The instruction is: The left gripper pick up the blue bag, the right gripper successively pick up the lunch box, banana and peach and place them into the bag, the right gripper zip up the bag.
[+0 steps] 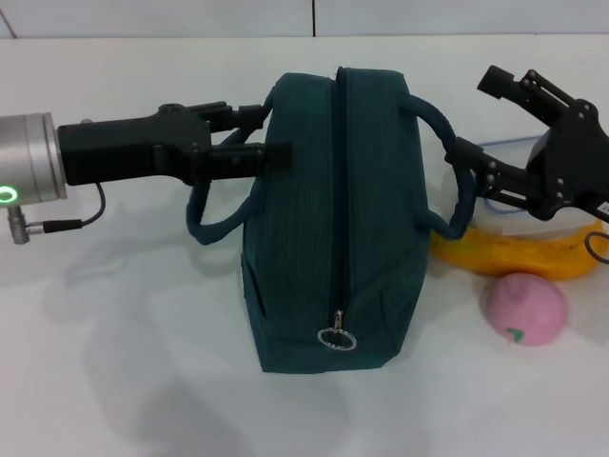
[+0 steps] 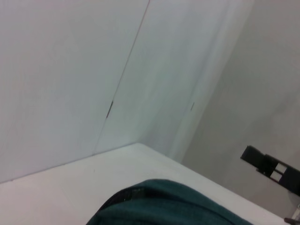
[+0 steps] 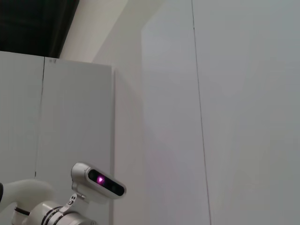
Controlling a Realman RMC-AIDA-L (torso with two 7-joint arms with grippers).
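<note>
From the head camera we see the blue bag (image 1: 333, 219) on the white table (image 1: 114, 362), its zipper (image 1: 339, 286) closed. Our left gripper (image 1: 255, 135) reaches in at the bag's near handle (image 1: 214, 214), fingers open about it, and the bag is not clearly lifted. Beyond the bag's far side, our right gripper (image 1: 481, 129) hovers with fingers spread wide over the lunch box (image 1: 519, 152), with the banana (image 1: 514, 255) and peach (image 1: 526, 307) beside the bag too. We judge nothing is packed yet.

The left wrist camera shows only the bag's top (image 2: 164, 206), the table, walls and our right gripper.

The right wrist camera shows walls and a white sensor head (image 3: 98, 180); no task items.
</note>
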